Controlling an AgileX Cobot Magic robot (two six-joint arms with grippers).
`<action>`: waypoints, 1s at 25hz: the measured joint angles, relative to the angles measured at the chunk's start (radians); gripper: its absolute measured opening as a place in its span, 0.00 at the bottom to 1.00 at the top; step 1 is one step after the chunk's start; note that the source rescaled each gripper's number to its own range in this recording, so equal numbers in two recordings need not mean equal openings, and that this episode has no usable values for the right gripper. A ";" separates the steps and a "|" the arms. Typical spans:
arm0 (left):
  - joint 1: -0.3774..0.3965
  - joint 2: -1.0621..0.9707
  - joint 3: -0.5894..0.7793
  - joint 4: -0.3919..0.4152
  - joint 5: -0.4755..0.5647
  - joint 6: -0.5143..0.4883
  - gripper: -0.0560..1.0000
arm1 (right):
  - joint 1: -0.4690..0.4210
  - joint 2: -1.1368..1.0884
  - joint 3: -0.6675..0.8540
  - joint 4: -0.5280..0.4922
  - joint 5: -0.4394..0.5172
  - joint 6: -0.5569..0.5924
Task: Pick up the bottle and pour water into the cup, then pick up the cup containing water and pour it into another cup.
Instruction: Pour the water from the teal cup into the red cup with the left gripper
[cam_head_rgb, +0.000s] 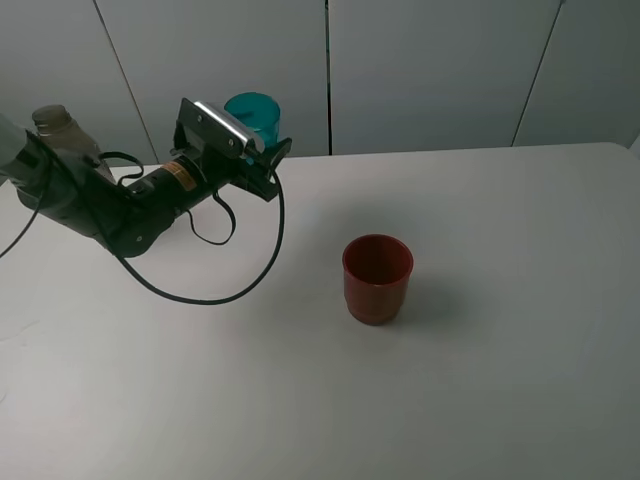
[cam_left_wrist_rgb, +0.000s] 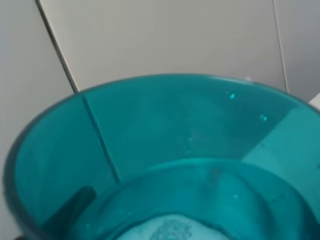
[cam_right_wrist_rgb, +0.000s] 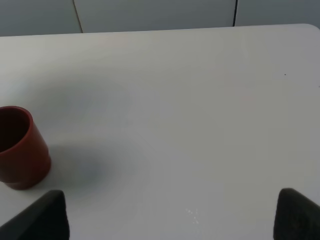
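Observation:
My left gripper (cam_head_rgb: 263, 152) is shut on the teal cup (cam_head_rgb: 252, 112) and holds it raised above the table's back left part. In the left wrist view the cup (cam_left_wrist_rgb: 150, 150) fills the frame and holds water low inside. The grey-brown bottle (cam_head_rgb: 56, 124) stands at the far left, partly hidden behind the left arm. The dark red cup (cam_head_rgb: 377, 277) stands upright and empty mid-table, well right of the held cup; it also shows in the right wrist view (cam_right_wrist_rgb: 20, 150). My right gripper (cam_right_wrist_rgb: 167, 212) is open and empty, to the right of the red cup.
The white table (cam_head_rgb: 520, 360) spreads under everything, with grey wall panels (cam_head_rgb: 430, 70) close behind its back edge. A black cable (cam_head_rgb: 250, 270) loops down from the left arm onto the table, to the left of the red cup.

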 joint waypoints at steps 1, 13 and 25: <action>0.000 -0.020 0.014 0.012 0.000 0.000 0.12 | 0.000 0.000 0.000 0.000 0.000 0.000; -0.014 -0.152 0.042 0.264 0.174 -0.002 0.11 | 0.000 0.000 0.000 0.000 0.000 0.007; -0.109 -0.175 0.044 0.353 0.301 -0.020 0.11 | 0.000 0.000 0.000 0.000 0.000 0.007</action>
